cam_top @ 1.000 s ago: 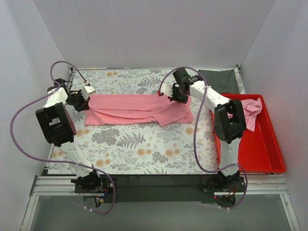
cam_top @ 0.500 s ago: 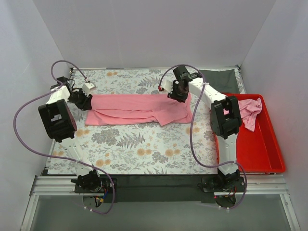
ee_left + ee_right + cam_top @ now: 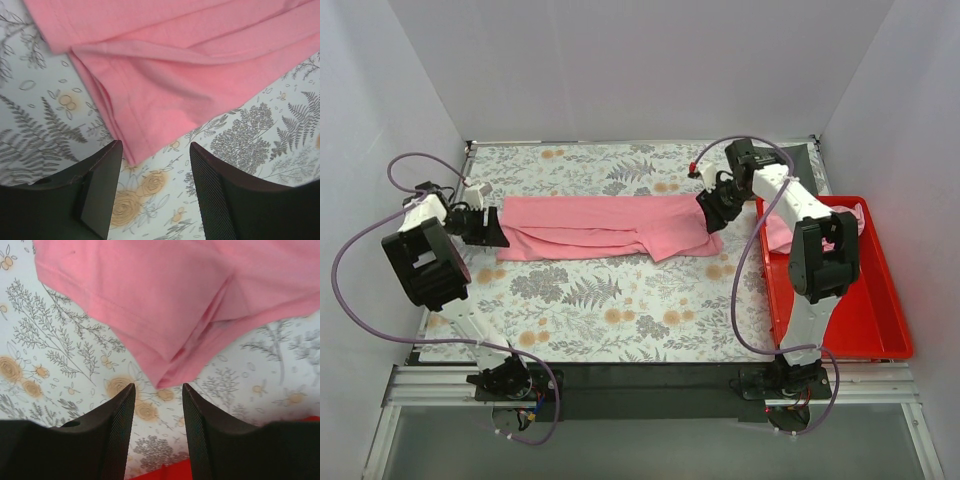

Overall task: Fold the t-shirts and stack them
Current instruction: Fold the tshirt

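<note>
While both of your claws stand released and empty, one light-pink t-shirt (image 3: 610, 225) lies folded into a long band across the far half of the table (image 3: 620, 310), running left to right on the floral-patterned top. Your left gripper (image 3: 492, 228) sits low at the band's left end, near the table's left edge. Its wrist view shows the two dark fingers (image 3: 100, 190) apart, with the shirt's hemmed corner just ahead of the gap and touching neither. Your right gripper (image 3: 712, 208) sits at the band's right end, its fingers (image 3: 117, 430) likewise parted, with a folded corner of the pink fabric just ahead of them, not pinched. Along the table's right edge stands a red tray (image 3: 880, 330). A second pink t-shirt (image 3: 852, 212) lies crumpled at the tray's far end, mostly hidden behind your right arm (image 3: 820, 260).
</note>
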`<state>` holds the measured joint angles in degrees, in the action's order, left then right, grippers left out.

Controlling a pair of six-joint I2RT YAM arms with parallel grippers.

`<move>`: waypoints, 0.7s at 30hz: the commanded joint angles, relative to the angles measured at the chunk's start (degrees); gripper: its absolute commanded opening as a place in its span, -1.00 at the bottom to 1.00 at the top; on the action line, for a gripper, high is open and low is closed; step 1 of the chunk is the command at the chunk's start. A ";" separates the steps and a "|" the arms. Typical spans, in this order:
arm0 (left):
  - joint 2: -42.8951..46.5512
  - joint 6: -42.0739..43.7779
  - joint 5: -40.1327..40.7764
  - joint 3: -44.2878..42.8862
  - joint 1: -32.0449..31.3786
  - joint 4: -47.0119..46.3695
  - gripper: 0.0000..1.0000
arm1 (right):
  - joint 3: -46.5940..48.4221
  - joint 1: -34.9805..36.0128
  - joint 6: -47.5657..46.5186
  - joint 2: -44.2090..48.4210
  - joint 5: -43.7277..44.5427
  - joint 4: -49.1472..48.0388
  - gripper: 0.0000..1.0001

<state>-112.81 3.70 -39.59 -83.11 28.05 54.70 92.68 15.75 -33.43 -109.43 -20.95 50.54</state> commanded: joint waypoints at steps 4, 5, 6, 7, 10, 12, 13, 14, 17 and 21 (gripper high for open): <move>5.15 -7.83 0.83 5.50 -0.46 -4.86 0.11 | -8.13 -0.72 3.46 1.06 -1.82 -3.25 -0.03; 5.06 -7.92 1.10 5.76 -0.37 -5.04 0.12 | -8.66 -0.81 3.46 0.88 -1.55 -4.04 -0.03; 4.97 -8.18 1.62 6.29 -0.37 -5.21 0.12 | -9.53 -0.81 3.37 0.62 -1.38 -4.31 -0.04; 4.89 -8.36 2.15 6.64 -0.45 -5.56 0.12 | -10.24 -0.81 3.20 0.53 -1.20 -4.66 -0.04; 4.80 -8.19 2.68 7.70 -0.28 -6.36 0.14 | -12.52 -0.98 3.11 0.35 -0.15 -7.03 -0.05; 4.71 -8.28 2.68 7.79 -0.28 -6.53 0.14 | -13.14 -0.89 2.93 0.44 0.38 -8.18 -0.05; 4.45 -8.54 2.77 7.70 -0.28 -6.79 0.15 | -13.40 -0.98 2.85 0.18 0.47 -8.44 -0.05; 4.27 -8.80 3.38 7.53 -0.28 -7.14 0.15 | -13.49 -0.98 2.84 -0.08 0.73 -8.97 -0.05; 3.39 -10.12 5.05 6.91 -0.28 -8.46 0.16 | -13.32 -0.98 2.76 -1.14 0.47 -9.23 -0.07; 2.34 -10.12 7.86 5.16 -0.10 -8.64 0.17 | -13.14 -0.89 2.93 -2.02 -0.06 -9.32 -0.17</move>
<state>-111.33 -5.87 -34.26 -75.79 27.64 47.81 79.46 15.00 -30.57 -110.80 -20.51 42.63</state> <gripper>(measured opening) 0.580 0.423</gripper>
